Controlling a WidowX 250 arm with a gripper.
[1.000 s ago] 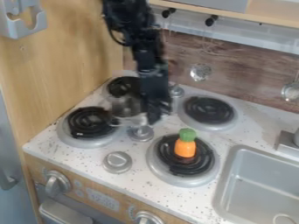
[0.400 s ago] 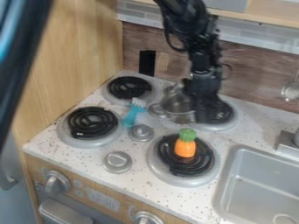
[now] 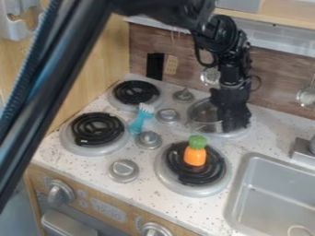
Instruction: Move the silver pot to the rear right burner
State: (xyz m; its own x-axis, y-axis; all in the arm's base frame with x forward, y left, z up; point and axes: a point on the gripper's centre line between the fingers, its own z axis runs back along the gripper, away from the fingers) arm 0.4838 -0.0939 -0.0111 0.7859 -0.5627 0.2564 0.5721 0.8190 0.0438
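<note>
My gripper (image 3: 234, 123) hangs over the right part of the rear right burner (image 3: 230, 134), against the right side of the silver pot (image 3: 204, 112). The pot stands upright, over or on that burner, and covers most of its coil. Its small handle points to the lower left. The pot's right side is hidden behind the gripper, and whether the fingers are closed on its rim cannot be made out.
An orange carrot toy (image 3: 195, 156) with a green top stands on the front right burner (image 3: 175, 180). A blue brush (image 3: 141, 119) lies between the left burners and the knobs. The sink (image 3: 277, 189) is at the right. Black bars cross the left side.
The gripper and the silver pot have moved right together, from beside the rear left burner to the rear right one. The blue brush has come into sight, and the black bars now cover more.
</note>
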